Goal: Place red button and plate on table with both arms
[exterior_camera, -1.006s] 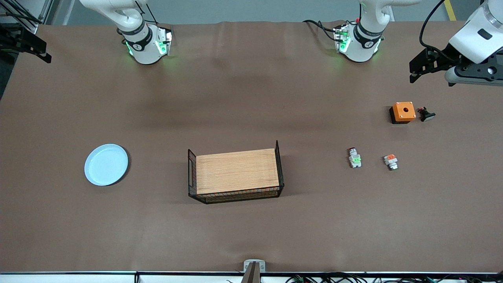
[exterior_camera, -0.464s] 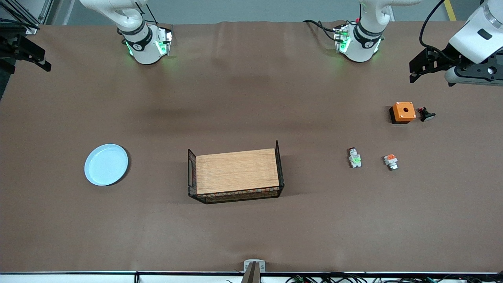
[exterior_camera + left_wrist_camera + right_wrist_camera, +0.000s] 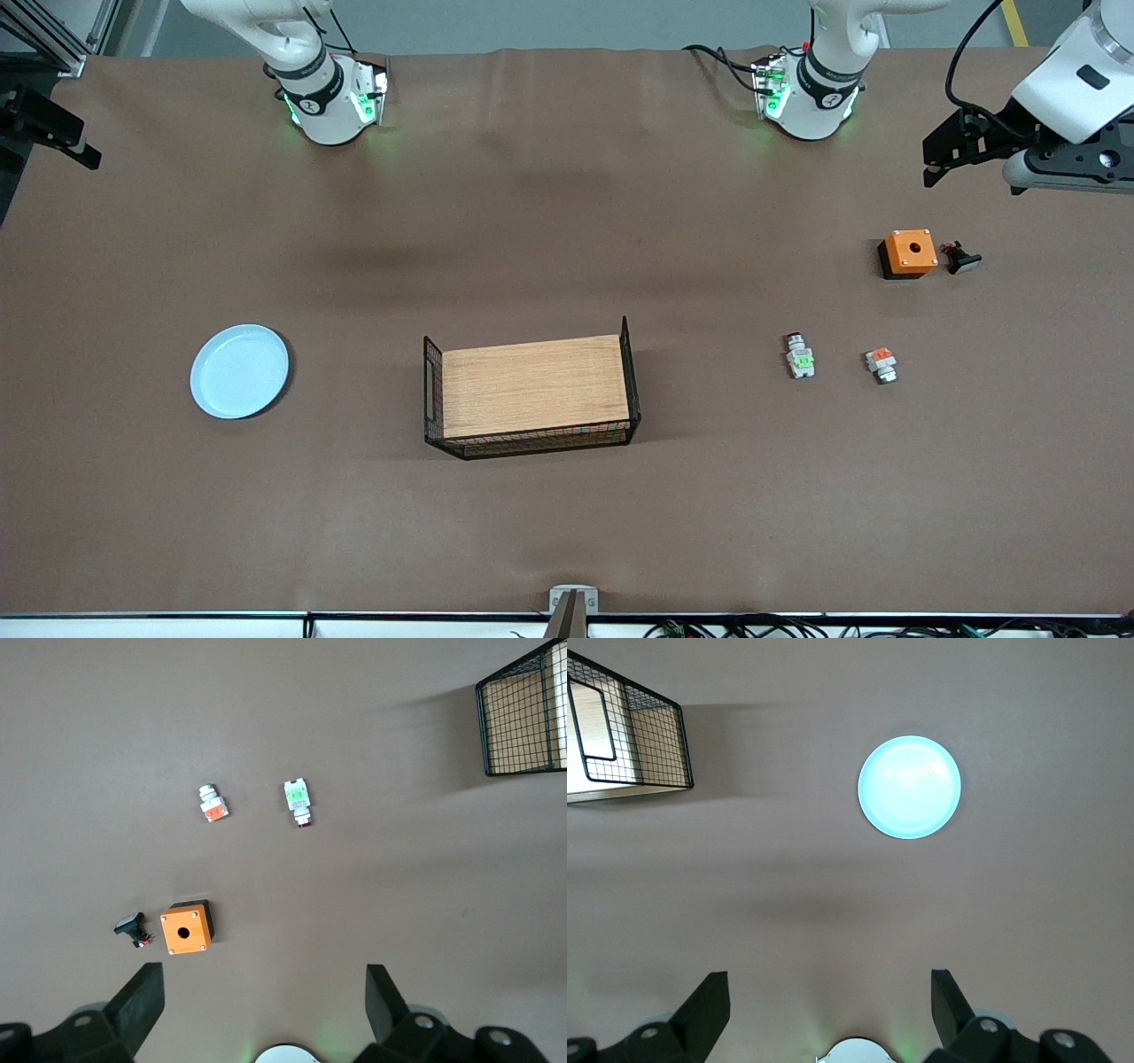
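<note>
Both claws spread apart, empty: left gripper (image 3: 257, 1010) high over the orange box (image 3: 187, 929), right gripper (image 3: 824, 1010) at the table's (image 3: 567, 532) right-arm end. Red button (image 3: 800, 355) and plate (image 3: 239, 370) lie untouched. Best approach: left descends square over the button's narrow sides; right takes the plate's raised rim.

Front view: high, facing my bases, covering the whole counter (image 3: 567, 532).
Left wrist view: high, looking down; shares the orange box (image 3: 187, 931) (image 3: 910, 252).
Right wrist view: high, looking down; shares the plate (image 3: 910, 787) (image 3: 240, 369).
</note>
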Robot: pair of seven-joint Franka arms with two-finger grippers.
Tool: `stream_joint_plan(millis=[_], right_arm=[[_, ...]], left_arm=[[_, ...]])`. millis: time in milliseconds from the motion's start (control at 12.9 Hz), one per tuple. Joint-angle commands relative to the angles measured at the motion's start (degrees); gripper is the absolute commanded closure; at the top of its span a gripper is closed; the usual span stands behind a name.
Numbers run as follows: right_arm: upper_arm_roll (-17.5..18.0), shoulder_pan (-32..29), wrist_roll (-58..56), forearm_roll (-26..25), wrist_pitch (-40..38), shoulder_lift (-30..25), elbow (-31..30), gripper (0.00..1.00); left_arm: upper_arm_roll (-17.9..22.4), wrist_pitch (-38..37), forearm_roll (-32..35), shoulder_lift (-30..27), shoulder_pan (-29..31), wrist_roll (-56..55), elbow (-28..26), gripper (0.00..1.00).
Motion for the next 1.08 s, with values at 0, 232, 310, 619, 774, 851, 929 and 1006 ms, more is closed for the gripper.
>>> stream_joint_plan(millis=[0, 232, 310, 619, 774, 851, 929, 1006], right_arm=[[0.38, -0.47, -0.18, 0.01, -0.47, 1.55, 1.95, 0.0], [0.64, 0.05, -0.18, -2.53, -0.47, 1.99, 2.04, 0.0], [0.64, 0.05, -0.27, -2.54, -0.47, 2.07, 2.04, 0.0], [0.73, 1.72, -0.01, -4.21, -0.38, 2.07, 2.04, 0.0], [0.73, 1.81, -0.18, -4.21, -0.38, 2.07, 2.04, 0.0], [0.73, 2.07, -0.09, -4.47, -0.47, 2.07, 2.04, 0.0], [0.73, 2.68, -0.09, -5.17, -0.47, 2.07, 2.04, 0.0], [0.73, 3.56, 0.08, -6.04, -0.56, 2.07, 2.04, 0.0]], left_arm=[[-0.22, 0.07, 0.36, -0.97, 0.04, -0.9, -0.53, 0.0], [-0.3, 0.07, 0.36, -0.97, 0.04, -0.9, -0.53, 0.0], [-0.31, 0.07, 0.36, -0.97, 0.04, -0.9, -0.53, 0.0], [-0.31, 0.16, 0.36, -0.97, 0.04, -1.25, -0.53, 0.0], [-0.31, 0.16, 0.36, -0.97, 0.04, -1.25, -0.53, 0.0], [-0.31, 0.16, 0.36, -0.97, 0.04, -1.25, -0.53, 0.0], [-0.31, 0.16, 0.36, -0.97, 0.04, -1.25, -0.53, 0.0], [-0.31, 0.16, 0.36, -0.97, 0.04, -1.25, -0.53, 0.0]])
